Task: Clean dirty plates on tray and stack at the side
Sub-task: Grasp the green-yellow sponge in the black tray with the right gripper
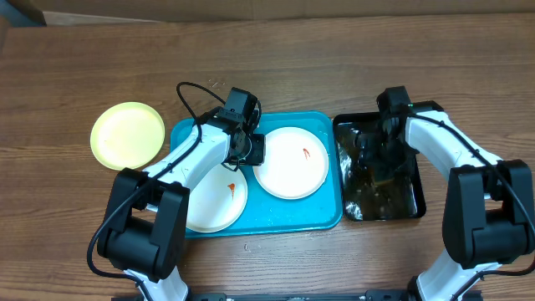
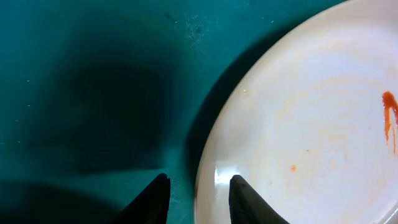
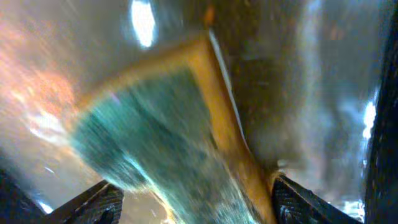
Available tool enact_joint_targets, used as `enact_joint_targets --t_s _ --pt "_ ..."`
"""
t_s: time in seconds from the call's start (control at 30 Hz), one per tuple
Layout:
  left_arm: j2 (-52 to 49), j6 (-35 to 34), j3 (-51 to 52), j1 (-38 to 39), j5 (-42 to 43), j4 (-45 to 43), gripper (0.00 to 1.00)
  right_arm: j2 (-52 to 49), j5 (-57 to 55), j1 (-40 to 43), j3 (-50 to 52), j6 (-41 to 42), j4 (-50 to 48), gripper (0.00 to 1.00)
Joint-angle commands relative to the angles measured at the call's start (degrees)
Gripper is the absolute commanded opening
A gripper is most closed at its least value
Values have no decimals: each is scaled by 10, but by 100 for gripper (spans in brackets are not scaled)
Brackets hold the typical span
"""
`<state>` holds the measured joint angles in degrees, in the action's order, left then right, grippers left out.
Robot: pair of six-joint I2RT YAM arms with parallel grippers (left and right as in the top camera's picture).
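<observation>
The left end effector [image 2: 199,180] sits low over the tray [image 1: 292,216]. Its two dark fingers [image 2: 155,199] are parted a bit, and the left rim of the white plate [image 2: 311,124] runs up between them. One finger is over the plate's inner face, the other over bare turquoise. A sliver of tray floor shows between the outer finger and the rim, so it looks released, not pinching. Left of that finger it's plain tray floor in shadow, so there's room on that side.

That plate fills the right half of the tray, with its back and right edges close to the low rim. It has a red smear [image 2: 390,118] off toward its right side. The second white plate [image 1: 219,205] sits in the front-left corner, partly under the left arm, with its own orange smear [image 1: 230,191]. The two rims come very near each other, but whether they touch isn't clear. The yellow-green plate [image 1: 128,135] is off the tray on the desk [image 1: 334,58], just beside the tray's back-left corner.

The right end effector [image 3: 194,186] is down in the wet black tray [image 1: 410,201], fingers spread wide either side of a yellow-and-green sponge [image 3: 155,130]. The view is smeared, but it's only straddling the sponge, not grasping it. The black tray sits right up against the turquoise one's right rim. Wide bare wood runs behind both.
</observation>
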<state>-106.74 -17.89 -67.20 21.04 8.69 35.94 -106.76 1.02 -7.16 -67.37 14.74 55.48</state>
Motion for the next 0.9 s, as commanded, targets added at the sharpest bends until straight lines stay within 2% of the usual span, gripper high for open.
enact_joint_targets --t_s 0.0,0.27,0.43,0.73,0.77,0.8,0.83,0.87 --pt "11 -1 5 4 -5 -2 34 15 -8 1 -13 -1 -8 77" --pt "11 -1 5 4 -5 -2 34 15 -33 1 -12 -1 -25 77" --pt "11 -1 5 4 -5 -2 33 15 -33 0 -12 -1 -9 70" --pt "11 -1 5 4 -5 -2 34 15 -33 0 0 1 -4 70" --pt "11 -1 5 4 -5 -2 34 15 -33 0 4 1 -8 62" --pt "11 -1 5 4 -5 -2 33 15 -33 0 9 1 -13 43" --pt "11 -1 5 4 -5 -2 33 15 -33 0 13 1 -17 11" --pt "11 -1 5 4 -5 -2 33 15 -33 0 17 1 -22 4"
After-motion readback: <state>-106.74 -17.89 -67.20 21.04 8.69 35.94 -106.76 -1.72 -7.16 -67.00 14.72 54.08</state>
